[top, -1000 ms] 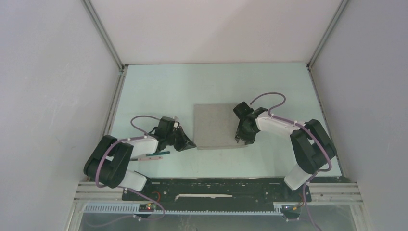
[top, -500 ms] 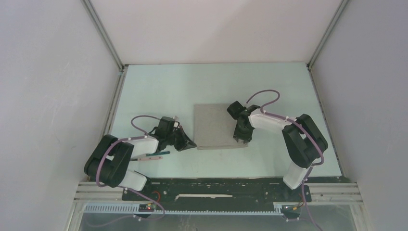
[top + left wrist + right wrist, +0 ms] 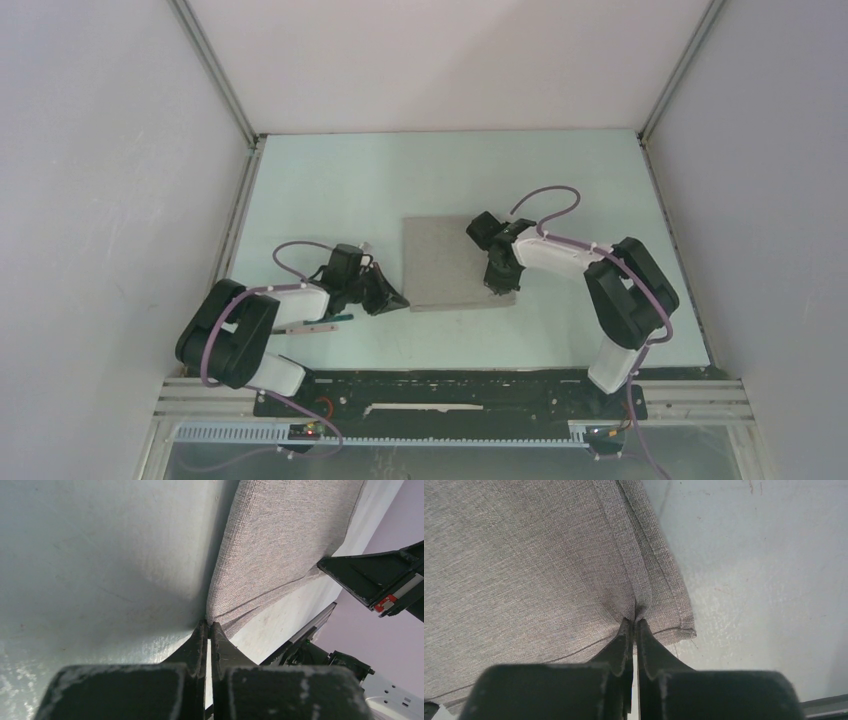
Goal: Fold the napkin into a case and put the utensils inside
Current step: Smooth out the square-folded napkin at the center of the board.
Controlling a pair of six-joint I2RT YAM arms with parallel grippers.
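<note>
Overhead, my left arm (image 3: 240,330) covers part of the utensils (image 3: 320,323) by the near left edge of the worktop (image 3: 330,180). What shows is too small for me to tell one piece from another. The right gripper (image 3: 500,287) hides the far right corner of the napkin (image 3: 445,262). On the left wrist camera the cloth runs off the top edge, and the right arm (image 3: 375,577) is cut by the right edge. On the right wrist camera the napkin leaves the frame left and top, and the cloth nipped at the tips of the closed jaws is in sight.
</note>
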